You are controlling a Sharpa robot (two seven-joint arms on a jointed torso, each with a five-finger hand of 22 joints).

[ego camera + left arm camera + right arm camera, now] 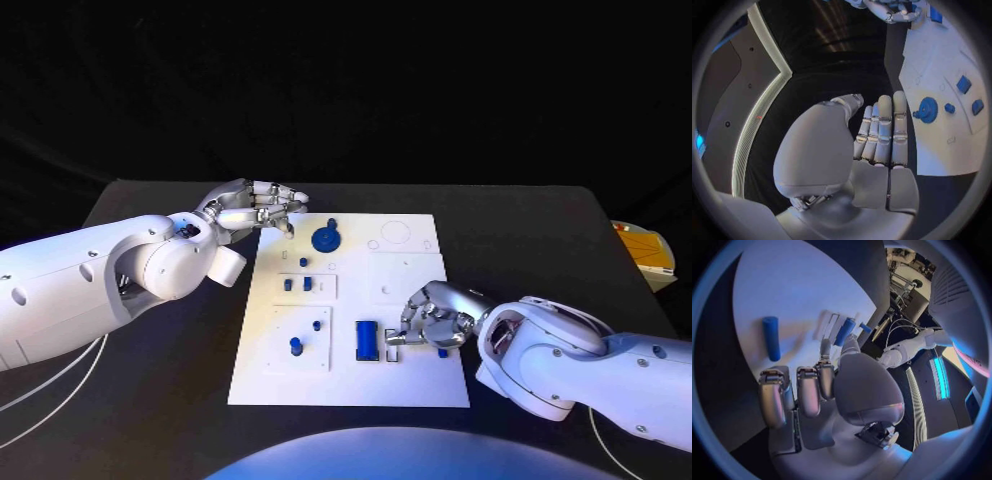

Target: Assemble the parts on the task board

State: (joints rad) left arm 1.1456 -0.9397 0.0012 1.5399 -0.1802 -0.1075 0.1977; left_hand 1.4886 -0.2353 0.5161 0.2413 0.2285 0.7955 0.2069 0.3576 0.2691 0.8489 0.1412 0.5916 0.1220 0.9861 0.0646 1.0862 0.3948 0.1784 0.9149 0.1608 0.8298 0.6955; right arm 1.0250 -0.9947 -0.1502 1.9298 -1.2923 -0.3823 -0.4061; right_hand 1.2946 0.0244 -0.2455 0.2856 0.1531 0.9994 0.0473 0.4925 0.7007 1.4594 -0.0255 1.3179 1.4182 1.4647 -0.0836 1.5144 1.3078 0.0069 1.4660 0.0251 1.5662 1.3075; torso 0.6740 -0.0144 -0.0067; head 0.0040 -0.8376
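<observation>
The white task board [411, 270] lies mid-table. On it are a round blue part [326, 239] [927, 109], small blue parts [296, 284] [964, 84] and a long blue block [366, 340] [771, 337]. My left hand [257, 208] [879, 135] hovers by the board's far left corner, fingers stretched out, holding nothing. My right hand [430, 320] [823, 385] hovers over the board's near right part, fingers curled. Its thumb and a finger hold nothing above a white slot frame [392, 346] beside the long block.
Two more small blue parts [296, 346] [317, 324] stand in the board's near left panel. A yellow and white object [646, 250] lies off the black table's [159, 205] right edge. Bare table runs along both sides of the board.
</observation>
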